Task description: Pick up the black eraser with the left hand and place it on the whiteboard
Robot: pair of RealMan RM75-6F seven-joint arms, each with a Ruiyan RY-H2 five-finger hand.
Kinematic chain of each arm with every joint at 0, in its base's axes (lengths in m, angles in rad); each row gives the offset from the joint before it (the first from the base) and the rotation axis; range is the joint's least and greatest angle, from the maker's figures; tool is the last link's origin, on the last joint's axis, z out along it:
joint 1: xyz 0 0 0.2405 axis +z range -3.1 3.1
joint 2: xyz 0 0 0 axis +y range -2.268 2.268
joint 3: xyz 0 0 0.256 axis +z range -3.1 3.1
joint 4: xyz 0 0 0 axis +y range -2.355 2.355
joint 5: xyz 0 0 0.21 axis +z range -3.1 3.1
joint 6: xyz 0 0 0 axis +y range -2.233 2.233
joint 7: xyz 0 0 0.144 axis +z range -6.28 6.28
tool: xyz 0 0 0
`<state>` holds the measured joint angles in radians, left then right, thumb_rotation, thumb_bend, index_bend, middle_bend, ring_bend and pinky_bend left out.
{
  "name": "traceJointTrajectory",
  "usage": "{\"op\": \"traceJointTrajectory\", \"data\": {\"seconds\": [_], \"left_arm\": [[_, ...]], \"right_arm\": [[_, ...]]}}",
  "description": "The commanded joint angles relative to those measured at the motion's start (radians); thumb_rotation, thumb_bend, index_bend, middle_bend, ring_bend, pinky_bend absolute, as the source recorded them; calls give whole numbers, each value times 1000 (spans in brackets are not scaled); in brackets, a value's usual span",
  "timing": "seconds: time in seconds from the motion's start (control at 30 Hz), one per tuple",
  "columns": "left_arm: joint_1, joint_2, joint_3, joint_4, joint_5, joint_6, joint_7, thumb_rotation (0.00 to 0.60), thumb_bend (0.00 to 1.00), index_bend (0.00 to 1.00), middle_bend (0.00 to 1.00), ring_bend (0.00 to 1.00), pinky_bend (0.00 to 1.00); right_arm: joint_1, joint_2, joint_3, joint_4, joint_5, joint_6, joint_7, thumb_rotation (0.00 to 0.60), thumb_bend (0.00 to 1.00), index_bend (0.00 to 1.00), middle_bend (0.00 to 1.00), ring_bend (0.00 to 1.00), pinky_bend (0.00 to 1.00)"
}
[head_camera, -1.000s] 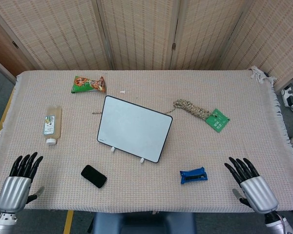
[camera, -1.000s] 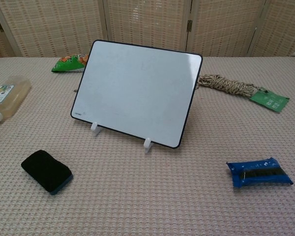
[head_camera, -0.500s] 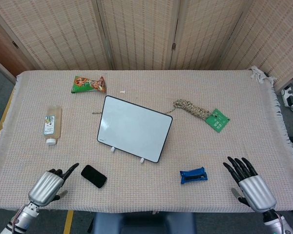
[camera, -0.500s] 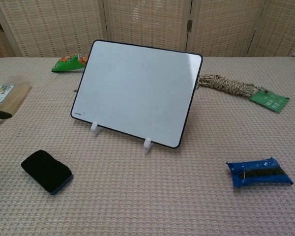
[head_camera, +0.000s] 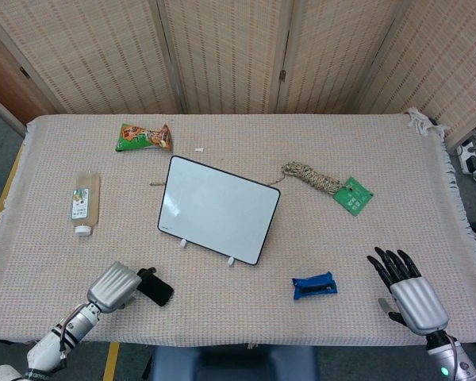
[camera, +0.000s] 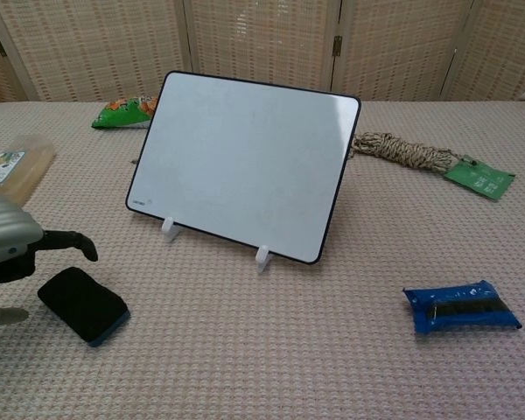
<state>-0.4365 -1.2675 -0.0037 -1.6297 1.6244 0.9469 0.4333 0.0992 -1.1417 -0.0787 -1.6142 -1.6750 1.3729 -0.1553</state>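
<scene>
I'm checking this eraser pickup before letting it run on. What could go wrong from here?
1. The left hand is beside the black eraser, not yet gripping it. The eraser lies flat on the woven tablecloth, so closing fingers might push it away.
2. The whiteboard leans tilted on two small white feet; an eraser set on its sloped face may slide down, or a firm press could tip it.

One eraser (head_camera: 155, 286), whiteboard (head_camera: 218, 209), bottle (head_camera: 85, 203), rope (head_camera: 310, 177); two packets (head_camera: 144, 136).

Left hand (head_camera: 117, 286) low, fingers apparently curled, holding nothing; right hand (head_camera: 407, 292) flat, fingers spread.
</scene>
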Motion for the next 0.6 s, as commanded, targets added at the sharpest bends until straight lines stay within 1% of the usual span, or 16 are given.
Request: {"op": "traceJointTrajectory", "data": {"seconds": [0.03,0.1,0.27,0.37,0.47,0.6], "left_arm": [[-24,-1,-8,-12,-34,-33,28,600,276,272,1000,821,857],[-41,-5,-10,-9,-66,-67,56,600,275,272,1000,821,857],[-56,-14,-6,-19,-137,-98,127,600,274,272,1000,822,857],[-65,-28,-4,-22,-163,-105,156,600,273,279,1000,823,857],[-75,-42,-3,-19,-167,-96,166,600,273,322,1000,824,857],[-80,-58,4,6,-142,-67,144,600,275,437,1000,830,862]], "right_arm": [[2,-1,3,-2,7,-5,-3,600,393,0,0,0,0],[3,-2,7,-3,17,-7,-6,600,394,0,0,0,0],[0,-4,8,-4,22,-2,-10,600,393,0,0,0,0],[1,-5,7,-4,23,-4,-13,600,393,0,0,0,0],[1,-5,5,-5,23,-5,-14,600,393,0,0,0,0],[1,-3,7,-4,26,-2,-10,600,393,0,0,0,0]]}}
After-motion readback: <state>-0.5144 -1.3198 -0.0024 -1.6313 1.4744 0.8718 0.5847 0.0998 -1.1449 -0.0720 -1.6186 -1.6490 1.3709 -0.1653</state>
